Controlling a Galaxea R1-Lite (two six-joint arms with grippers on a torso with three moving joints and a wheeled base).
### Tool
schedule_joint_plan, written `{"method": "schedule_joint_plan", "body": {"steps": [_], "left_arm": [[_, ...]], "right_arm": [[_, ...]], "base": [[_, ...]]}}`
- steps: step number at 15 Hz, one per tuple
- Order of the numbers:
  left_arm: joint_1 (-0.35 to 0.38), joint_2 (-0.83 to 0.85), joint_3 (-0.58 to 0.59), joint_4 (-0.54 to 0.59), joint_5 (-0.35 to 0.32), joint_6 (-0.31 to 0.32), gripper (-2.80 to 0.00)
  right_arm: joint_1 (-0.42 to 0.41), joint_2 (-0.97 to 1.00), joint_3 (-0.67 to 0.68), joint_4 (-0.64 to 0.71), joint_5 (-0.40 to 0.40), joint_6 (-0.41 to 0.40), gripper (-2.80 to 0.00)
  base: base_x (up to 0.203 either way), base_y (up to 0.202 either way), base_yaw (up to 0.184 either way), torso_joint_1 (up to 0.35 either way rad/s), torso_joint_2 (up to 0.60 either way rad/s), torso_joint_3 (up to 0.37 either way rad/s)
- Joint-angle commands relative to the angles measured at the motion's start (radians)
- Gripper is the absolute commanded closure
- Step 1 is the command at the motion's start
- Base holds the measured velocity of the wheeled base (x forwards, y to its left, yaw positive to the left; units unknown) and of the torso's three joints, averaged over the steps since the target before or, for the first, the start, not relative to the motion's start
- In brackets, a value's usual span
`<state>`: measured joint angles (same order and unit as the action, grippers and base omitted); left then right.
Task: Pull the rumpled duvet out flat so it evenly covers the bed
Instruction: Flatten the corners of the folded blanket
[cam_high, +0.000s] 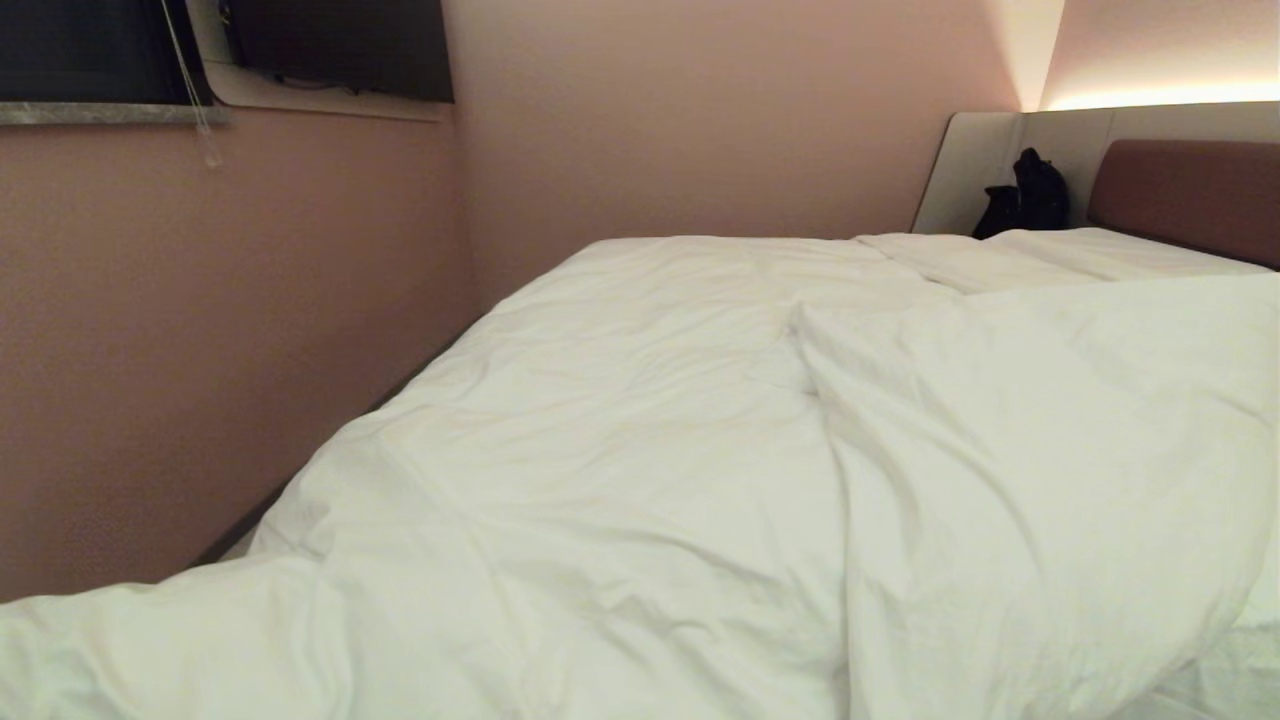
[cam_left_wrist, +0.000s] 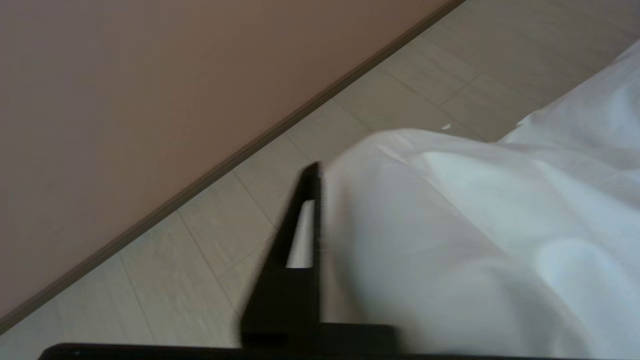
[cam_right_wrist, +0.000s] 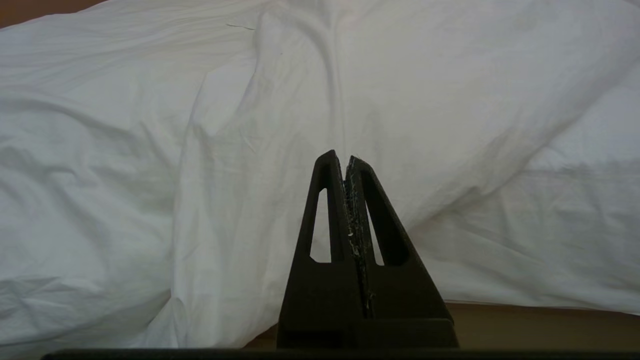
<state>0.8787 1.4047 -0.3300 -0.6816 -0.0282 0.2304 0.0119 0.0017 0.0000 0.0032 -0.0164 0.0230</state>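
A: Where does the thick, puffy white duvet (cam_high: 640, 450) lie?

B: Across the wide low bed with the brown padded headboard (cam_high: 1185, 195), softly creased. On the right a big fold is doubled over, its edge running from mid-bed toward the near side. Flat white pillows (cam_high: 1060, 255) show beyond it, with a dark bag (cam_high: 1025, 195) against the pale grey side panel.

A: And the left gripper (cam_left_wrist: 320, 200)?

B: Over the pale tiled floor (cam_left_wrist: 400, 90) near the pinkish wall (cam_left_wrist: 150, 75). A bulge of duvet drapes against its one visible black finger (cam_left_wrist: 295, 280) and hides the other, so I cannot tell whether it pinches the cloth.

A: The right gripper (cam_right_wrist: 345, 160)?

B: Fingers pressed together, holding nothing, pointing at the duvet's side.
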Motion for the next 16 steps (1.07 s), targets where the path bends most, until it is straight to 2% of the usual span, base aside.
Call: {"method": "schedule_joint_plan", "body": {"steps": [1, 4, 5, 6, 10, 11, 12, 13, 14, 16], "left_arm": [[0.0, 0.002, 0.0, -0.007, -0.012, 0.0, -2.8], [-0.003, 0.002, 0.016, 0.001, -0.029, -0.054, -2.8], [-0.005, 0.002, 0.027, 0.003, -0.029, -0.101, -2.8], [-0.006, 0.0, 0.045, 0.005, -0.026, -0.115, -2.8], [-0.004, -0.016, 0.098, 0.04, -0.013, -0.125, -2.8], [-0.004, -0.032, 0.101, 0.082, -0.015, -0.123, -2.8], [-0.005, -0.056, 0.097, 0.204, -0.02, -0.122, -2.8], [-0.008, -0.085, 0.085, 0.388, -0.038, -0.12, -2.8], [-0.011, -0.117, 0.07, 0.525, -0.073, -0.118, -2.8], [-0.022, -0.165, 0.05, 0.703, -0.14, -0.098, -2.8]], "right_arm": [[0.0, 0.0, 0.0, 0.0, 0.0, 0.0, 0.0], [0.0, 0.0, 0.0, 0.0, 0.0, 0.0, 0.0], [0.0, 0.001, 0.0, 0.0, 0.0, 0.0, 0.0], [0.0, 0.0, 0.0, 0.0, 0.0, 0.0, 0.0], [0.0, 0.0, 0.0, 0.0, 0.0, 0.0, 0.0], [0.0, 0.0, 0.0, 0.0, 0.0, 0.0, 0.0], [0.0, 0.0, 0.0, -0.001, 0.0, 0.0, 0.0], [0.0, 0.0, 0.0, 0.0, 0.0, 0.0, 0.0], [0.0, 0.0, 0.0, 0.0, 0.0, 0.0, 0.0], [0.0, 0.0, 0.0, 0.0, 0.0, 0.0, 0.0]], "base": [[0.0, 0.0, 0.0, 0.0, 0.0, 0.0], [0.0, 0.0, 0.0, 0.0, 0.0, 0.0], [0.0, 0.0, 0.0, 0.0, 0.0, 0.0], [0.0, 0.0, 0.0, 0.0, 0.0, 0.0], [0.0, 0.0, 0.0, 0.0, 0.0, 0.0], [0.0, 0.0, 0.0, 0.0, 0.0, 0.0], [0.0, 0.0, 0.0, 0.0, 0.0, 0.0], [0.0, 0.0, 0.0, 0.0, 0.0, 0.0], [0.0, 0.0, 0.0, 0.0, 0.0, 0.0], [0.0, 0.0, 0.0, 0.0, 0.0, 0.0]]}}
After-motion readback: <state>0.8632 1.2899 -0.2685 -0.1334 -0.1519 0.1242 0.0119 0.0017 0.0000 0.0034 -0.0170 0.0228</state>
